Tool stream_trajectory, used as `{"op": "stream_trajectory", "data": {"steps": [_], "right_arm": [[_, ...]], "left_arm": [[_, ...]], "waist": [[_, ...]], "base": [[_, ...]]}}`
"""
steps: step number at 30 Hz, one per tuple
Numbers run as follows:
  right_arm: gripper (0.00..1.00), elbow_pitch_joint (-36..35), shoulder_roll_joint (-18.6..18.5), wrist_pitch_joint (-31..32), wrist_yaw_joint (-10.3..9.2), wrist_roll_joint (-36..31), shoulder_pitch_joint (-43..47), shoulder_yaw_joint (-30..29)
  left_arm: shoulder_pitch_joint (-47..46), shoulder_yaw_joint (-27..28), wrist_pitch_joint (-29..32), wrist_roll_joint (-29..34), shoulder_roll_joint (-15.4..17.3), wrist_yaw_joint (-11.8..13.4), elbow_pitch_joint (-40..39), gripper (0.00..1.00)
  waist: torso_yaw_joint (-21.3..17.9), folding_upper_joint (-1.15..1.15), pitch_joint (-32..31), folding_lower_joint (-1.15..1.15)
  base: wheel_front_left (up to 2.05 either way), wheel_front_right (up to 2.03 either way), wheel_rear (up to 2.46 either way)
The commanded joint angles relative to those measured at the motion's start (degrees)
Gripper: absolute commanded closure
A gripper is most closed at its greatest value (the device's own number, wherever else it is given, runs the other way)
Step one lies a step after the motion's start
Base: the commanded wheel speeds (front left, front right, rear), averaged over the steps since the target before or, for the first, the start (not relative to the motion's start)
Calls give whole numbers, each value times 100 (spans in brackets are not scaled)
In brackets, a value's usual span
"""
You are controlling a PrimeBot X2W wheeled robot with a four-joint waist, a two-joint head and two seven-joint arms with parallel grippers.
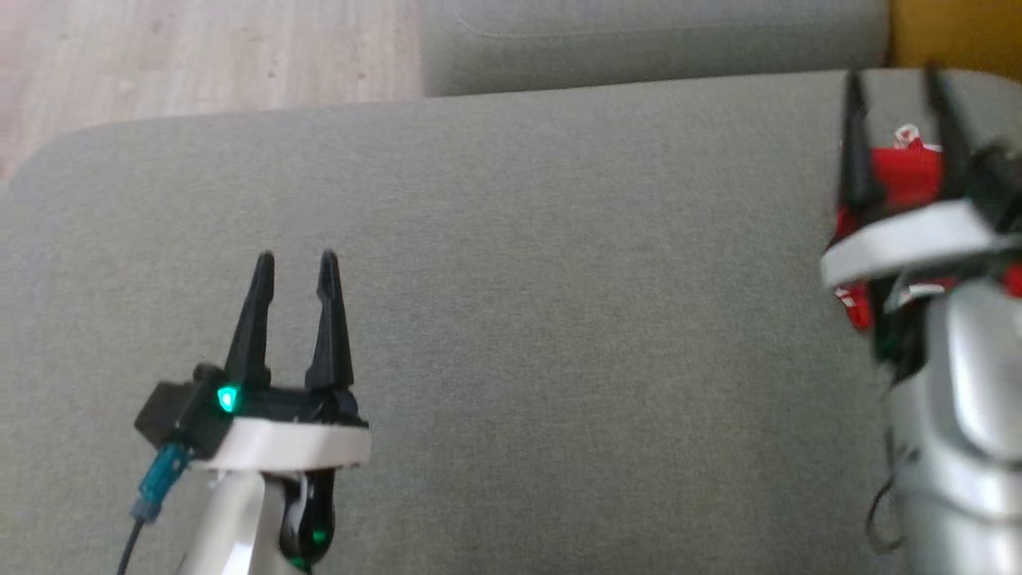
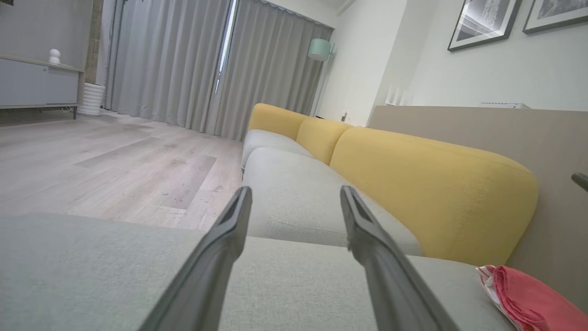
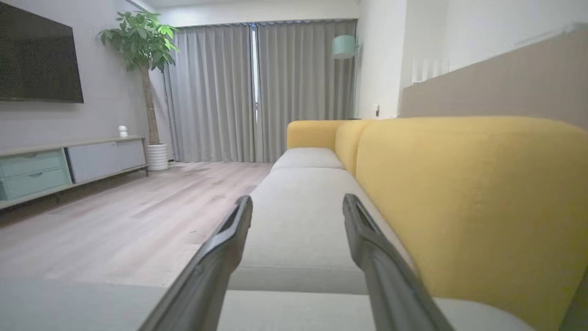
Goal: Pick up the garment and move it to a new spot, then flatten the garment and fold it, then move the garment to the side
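The left gripper (image 1: 295,267) is released, its two dark fingers spread apart above the grey seat cushion (image 1: 559,319), gripping nothing. The right gripper (image 1: 894,84) is also released: in the right wrist view its two fingers stand wide with only the sofa seen between them. In the head view this gripper is blurred and hangs over the one garment (image 1: 910,172), a red piece with white bits lying at the right end of the near cushion, next to the backrest. Whether the fingertips touch the cloth cannot be told. Most of the garment is hidden there behind the fingers and the pale wrist. In the left wrist view it shows as a red bundle with a white edge, cut off by the lower right corner. The two grippers are well apart, one at each side of the cushion. Three grey seat cushions run away in a row, backed by three yellow back cushions (image 2: 427,193); the farthest is small and hard to make out. Wooden floor (image 1: 200,56) lies beside the sofa. Farther out are grey curtains (image 3: 257,92), one pale green lamp (image 3: 344,46), one potted plant (image 3: 138,41), one dark television (image 3: 36,59) cut off at the left edge, one low cabinet (image 3: 69,165), and two framed pictures (image 2: 482,23), both cropped by the top edge.
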Motion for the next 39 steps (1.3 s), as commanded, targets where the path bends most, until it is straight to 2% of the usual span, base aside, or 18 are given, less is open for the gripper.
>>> {"op": "stream_trajectory", "data": {"steps": [1, 5, 13, 16, 35, 36, 39], "right_arm": [[0, -302, 133, -42, 37, 130, 51, 122], [0, -377, 338, -336, 37, 407, 703, 155], [0, -52, 385, -769, 37, 955, 1820, 380], [0, -50, 386, -788, 37, 917, 1947, 534], [0, -307, 387, -793, 37, 1009, 2012, 626], [100, -79, 404, -725, -1, 966, 2182, 479], [100, 183, 414, -707, -2, 974, 2319, 496]], "left_arm": [[-42, 191, -28, 53, 41, 19, -171, 0], [182, 300, -28, -59, 41, -4, -62, 0], [520, 461, -28, -205, 41, -16, 137, 0], [588, 467, -28, -215, 41, -16, 139, 0], [595, 477, -28, -421, 41, -7, -3, 0], [770, 245, 0, -388, 3, -6, 230, 100], [862, 200, 5, -397, -2, -6, 503, 100]], "waist": [[74, 0, -69, 1], [142, 0, -142, 1], [181, 0, -260, 1], [154, 0, -281, 1], [97, 0, -305, 1], [97, 0, -305, 1], [96, 0, -306, 1]], "base": [[0, 0, 0], [0, 0, 0], [0, 0, 0], [0, 0, 0], [0, 0, 0], [0, 0, 0], [0, 0, 0]]}}
